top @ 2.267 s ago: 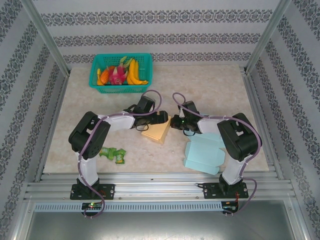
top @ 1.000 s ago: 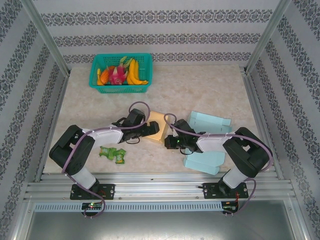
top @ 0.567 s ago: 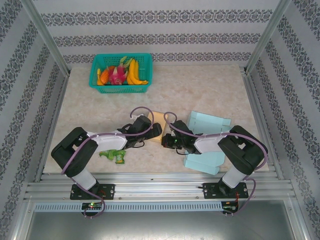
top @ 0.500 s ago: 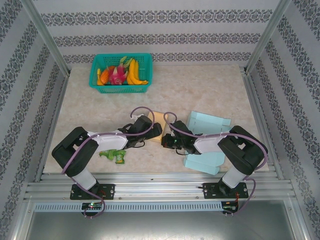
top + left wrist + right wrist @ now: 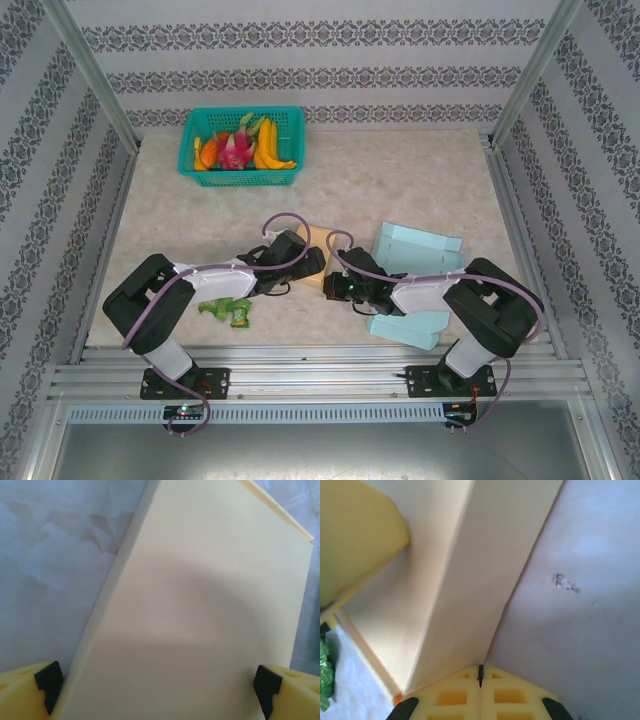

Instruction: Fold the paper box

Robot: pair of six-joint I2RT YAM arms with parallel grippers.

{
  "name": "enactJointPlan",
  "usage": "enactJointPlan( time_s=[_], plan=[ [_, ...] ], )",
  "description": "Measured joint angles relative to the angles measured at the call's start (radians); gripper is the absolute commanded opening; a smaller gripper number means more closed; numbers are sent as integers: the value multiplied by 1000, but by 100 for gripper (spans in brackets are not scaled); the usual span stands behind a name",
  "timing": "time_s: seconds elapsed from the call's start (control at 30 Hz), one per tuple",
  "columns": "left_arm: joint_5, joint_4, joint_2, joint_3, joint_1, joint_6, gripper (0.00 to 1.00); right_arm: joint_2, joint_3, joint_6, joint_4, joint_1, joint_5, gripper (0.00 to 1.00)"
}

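1. Pale marbled table (image 5: 420, 170) inside a papered booth with metal posts. A green basket (image 5: 240, 178) of fruit sits far beyond the jaws. Light blue boxes (image 5: 420, 245) lie out to the right of the right jaws, and a green packet (image 5: 228, 310) lies back behind the left ones.
2. The yellow paper box (image 5: 320, 238) lies mid-table, directly between the two grippers. They meet over it and hide most of it from above.
3. The left gripper (image 5: 157, 692) has its jaws spread wide, with a black pad (image 5: 48, 680) at each side of the box's (image 5: 200, 605) near end. The card fills the gap between them. I cannot tell whether the pads actually touch its edges.
4. The right gripper (image 5: 480, 677) has its jaws pressed together and holds nothing. Its closed tip sits against the box (image 5: 470, 580) at the foot of a crease, where card meets table.
5. My reading is that a side panel is being worked up along its crease, with the closed right tip as the pusher and the left jaws placed to steady the card. The next move probably calls for the left jaws to close enough to stop the box sliding. The right tip would then push along the fold, not into the flat face, or the thin card may buckle.
6. From the left jaws, the box's long axis runs straight away from them, leaning to the right, with its far edge slanting. From the right jaws, the crease likewise runs away, tilting right. Above, too little card shows to confirm this.
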Motion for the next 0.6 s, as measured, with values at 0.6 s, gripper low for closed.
enactJointPlan(
  time_s=[0.6],
  plan=[
    [43,-88,-103,16,119,101,100,-209,54,-185,-210,-254,-31,0]
  ],
)
